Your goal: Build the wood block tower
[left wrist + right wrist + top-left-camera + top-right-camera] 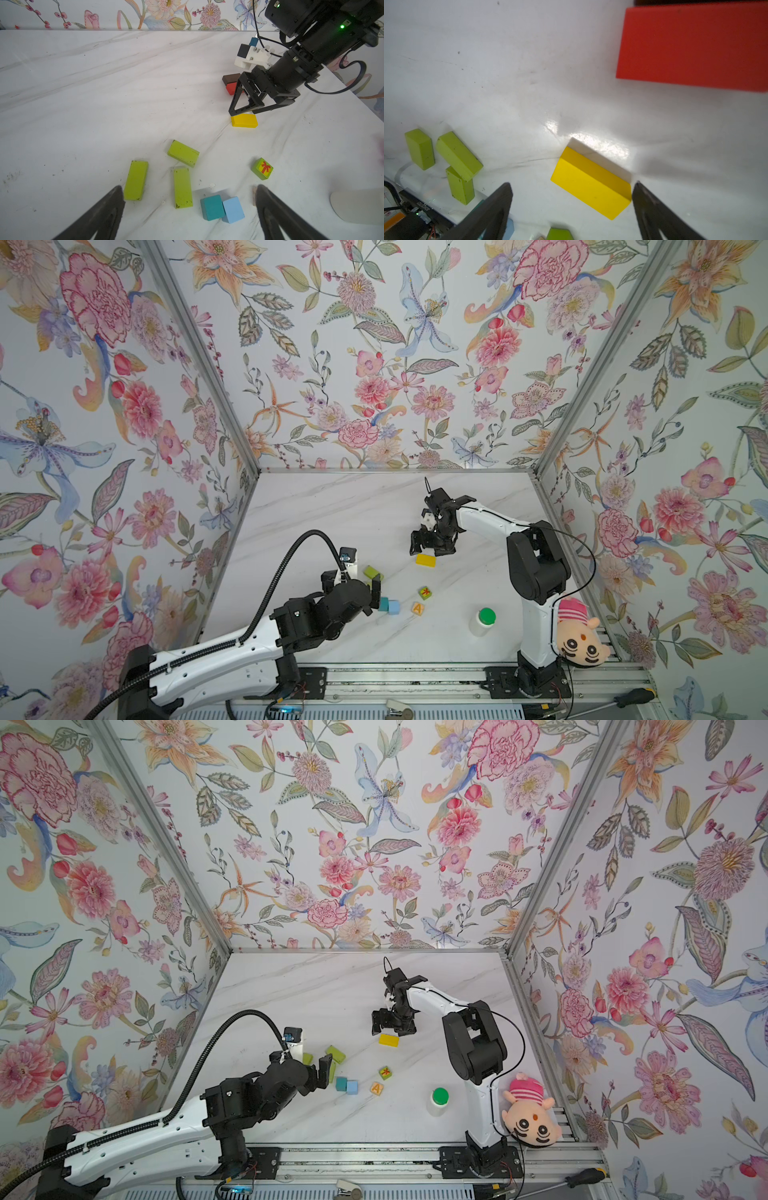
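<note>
My right gripper (572,184) is open and low over the table, with a yellow block (591,182) lying between its fingers, untouched. Just beyond it lie a red block (231,88) and a brown block (231,78), side by side. My left gripper (189,187) is open and empty above three lime-green oblongs (182,188), a teal cube (212,207) and a light-blue cube (232,209). The green red-marked cube (424,593) and the tan "A" cube (418,608) sit further right. All blocks lie singly; the tower is not in view.
A white green-capped bottle (482,620) stands at the front right of the marble table (332,510). A plush doll (582,639) leans against the right arm's base. Floral walls close in the left, back and right sides.
</note>
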